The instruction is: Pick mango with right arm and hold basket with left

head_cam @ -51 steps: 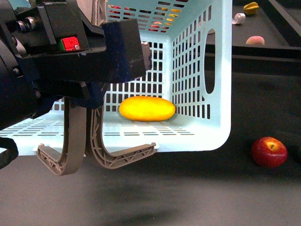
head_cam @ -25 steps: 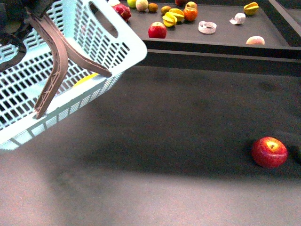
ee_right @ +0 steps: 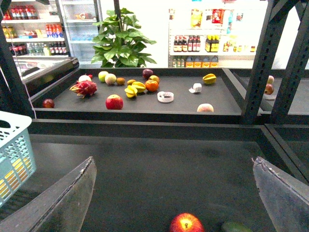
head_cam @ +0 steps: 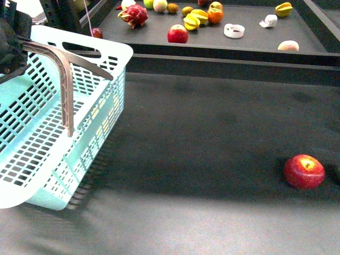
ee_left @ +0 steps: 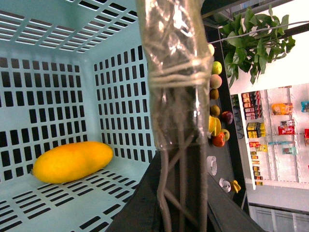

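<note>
The light blue basket hangs tilted at the left of the front view. Its brown handle runs up to my left gripper, which is shut on it. In the left wrist view the tape-wrapped handle passes between the dark jaws. The yellow-orange mango lies on the basket floor. My right gripper is open above the dark table, its grey fingers wide apart with nothing between them. It does not show in the front view.
A red apple lies on the dark table at the right, below my right gripper, with a green thing beside it. The raised back tray holds a dragon fruit, a red apple, star fruits and tape rolls.
The basket has swung away from right in front of the camera to the left, and now hangs lower and tilted. The apple on the table has not moved.
</note>
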Robot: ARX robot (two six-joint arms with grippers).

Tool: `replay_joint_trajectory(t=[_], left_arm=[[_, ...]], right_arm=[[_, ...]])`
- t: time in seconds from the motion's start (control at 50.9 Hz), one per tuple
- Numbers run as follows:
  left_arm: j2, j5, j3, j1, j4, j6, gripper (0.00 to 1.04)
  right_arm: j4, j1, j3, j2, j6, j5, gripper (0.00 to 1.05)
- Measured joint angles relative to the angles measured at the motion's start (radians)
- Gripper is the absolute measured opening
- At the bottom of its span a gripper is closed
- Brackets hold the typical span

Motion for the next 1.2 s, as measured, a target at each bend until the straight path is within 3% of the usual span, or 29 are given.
replay_joint_trajectory(t=[0.373, 0.55, 0.746, 0.805, 1.198], left_arm=[[0.081, -0.002, 0.015, 0.023, -0.021, -0.126, 0.11], [0.081, -0.003, 0.025, 0.025, -0.049, -0.154, 0.43], [-0.055, -0.004, -0.048, 0.047, -0.077, -0.112, 0.92], [-0.113, -0.004, -0.076, 0.066, -0.09, -0.08, 1.01], [-0.625, 0.06, -0.406, 0.251, -0.14, 0.278, 0.99]], right_arm=[[0.0, 0.0, 0.0, 0.0, 0.0, 0.0, 0.97], [0.0, 0.0, 0.0, 0.0, 0.0, 0.0, 0.97], [0.0, 0.0, 0.0, 0.0, 0.0, 0.0, 0.97], [0.0, 0.0, 0.0, 0.0, 0.0, 0.0, 0.97], [0.0, 0.0, 0.0, 0.0, 0.0, 0.0, 0.97]])
